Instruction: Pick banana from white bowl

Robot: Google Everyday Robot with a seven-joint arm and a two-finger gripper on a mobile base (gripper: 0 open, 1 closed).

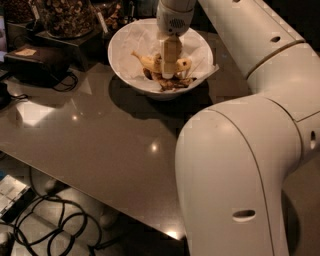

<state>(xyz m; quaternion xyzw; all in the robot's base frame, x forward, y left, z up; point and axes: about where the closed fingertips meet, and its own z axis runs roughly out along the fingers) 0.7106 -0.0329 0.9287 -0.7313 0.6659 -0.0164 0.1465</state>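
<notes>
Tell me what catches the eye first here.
The bulky white arm fills the right foreground. It bends back over the dark glossy table to the bowl at top centre. There the gripper points straight down onto the speckled banana, which lies among brown scraps. A jar of nuts stands at top left, and cables coil on the floor at bottom left.

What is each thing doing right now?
claw: down inside the white bowl, at the middle of the banana.
banana: whole, lying in the bowl.
white bowl: upright on the table.
peel scraps: lying in the bowl by the banana.
nut jar: upright, holding nuts.
</notes>
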